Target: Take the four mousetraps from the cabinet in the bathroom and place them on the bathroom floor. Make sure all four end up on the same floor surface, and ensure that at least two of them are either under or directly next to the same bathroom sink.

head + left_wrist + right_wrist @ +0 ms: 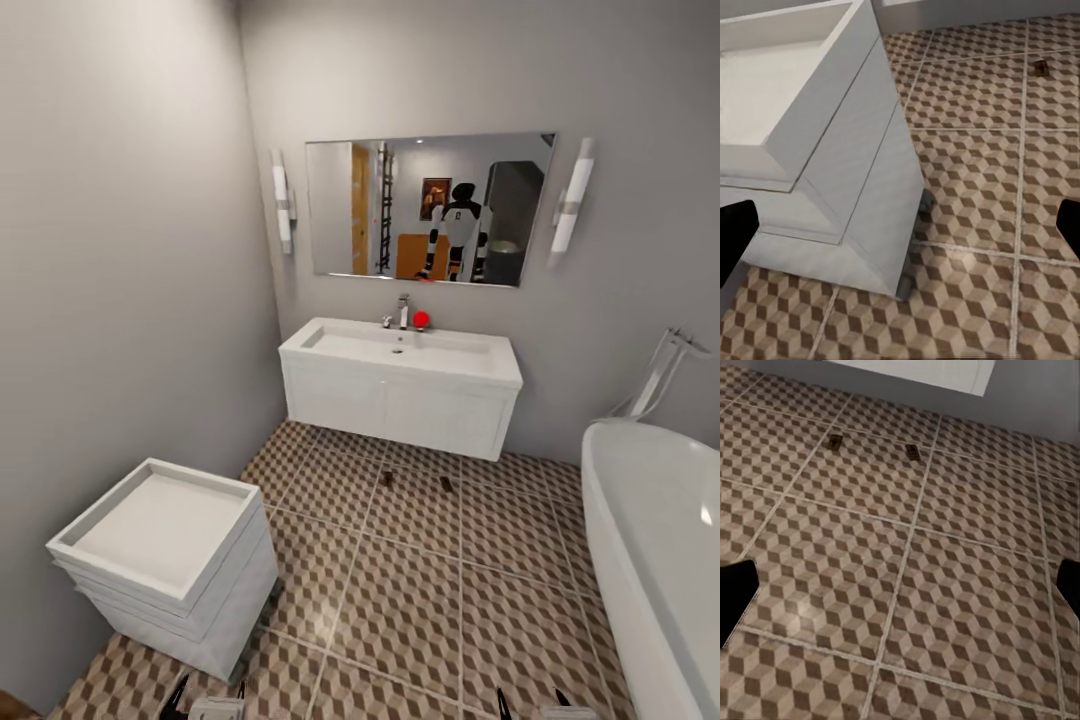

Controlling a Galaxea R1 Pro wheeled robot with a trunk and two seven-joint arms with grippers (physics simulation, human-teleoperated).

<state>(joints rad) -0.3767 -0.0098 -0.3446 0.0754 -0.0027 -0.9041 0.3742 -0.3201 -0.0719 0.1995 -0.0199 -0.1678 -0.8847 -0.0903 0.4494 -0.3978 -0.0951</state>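
Observation:
Two mousetraps lie on the cube-patterned bathroom floor, just in front of the bathroom sink: one to the left, the other to the right. The right wrist view shows the same pair ahead. One mousetrap shows far off in the left wrist view. My left gripper and right gripper hang low at the near edge, both open, with nothing between the fingers. The cabinet is out of view, apart from an orange-brown reflection in the mirror.
A white boxy drawer unit stands close at the left, right beside my left gripper. A white bathtub fills the right side. A mirror hangs over the sink, with a red object by the tap.

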